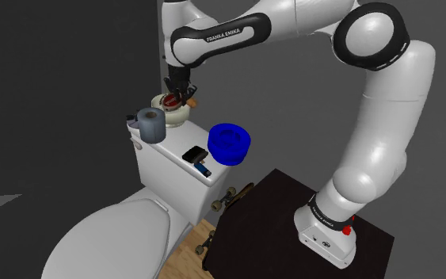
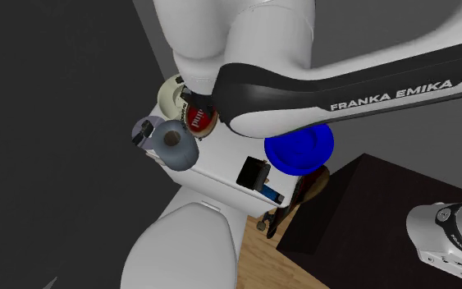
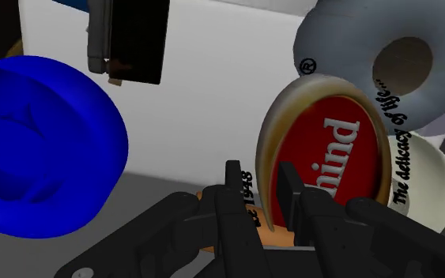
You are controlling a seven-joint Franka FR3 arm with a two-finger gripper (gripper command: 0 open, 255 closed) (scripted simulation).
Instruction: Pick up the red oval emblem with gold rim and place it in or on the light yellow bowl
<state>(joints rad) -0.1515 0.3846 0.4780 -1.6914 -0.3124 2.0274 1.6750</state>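
Note:
The emblem is a red oval disc with a gold rim and white lettering. My gripper is shut on the emblem's rim, which sits between the two black fingers. It hangs tilted, close above the light yellow bowl, which stands at the far end of the white toilet tank lid. In the second exterior view the emblem shows just beside the bowl, under my gripper. I cannot tell whether the emblem touches the bowl.
A grey-blue paper roll stands right next to the bowl. A blue bowl, a black flat object and a small blue item share the tank lid. Below are the toilet seat, a skateboard and the dark stand.

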